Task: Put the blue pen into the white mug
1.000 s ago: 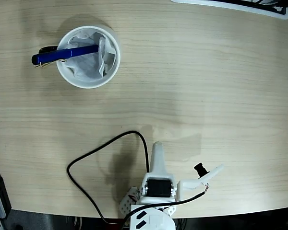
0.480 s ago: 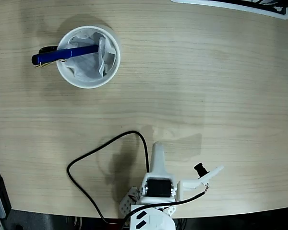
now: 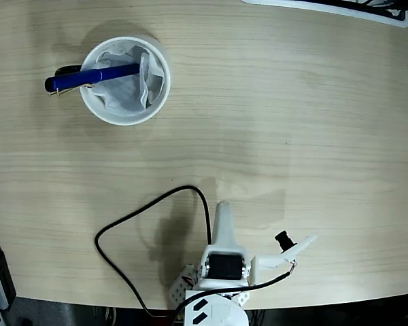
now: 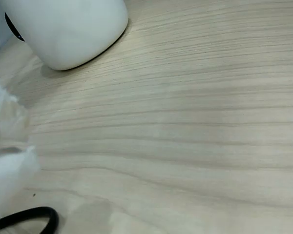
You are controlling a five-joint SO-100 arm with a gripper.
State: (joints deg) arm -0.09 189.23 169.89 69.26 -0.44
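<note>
Pen (image 3: 90, 77), glossy blue, lies tilted across the white mug (image 3: 158, 92), one end in the crumpled paper, the other jutting past the left rim, well apart from the tool (image 3: 224, 217), which is empty; its jaws cannot be judged.

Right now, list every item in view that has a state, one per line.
blue pen: lying tilted across the mug's rim, one end inside, other end sticking out left.
white mug: upright, lined with crumpled white paper.
hand: retracted near base, holding nothing; open or shut unclear.
black cable: looped on table.
</note>
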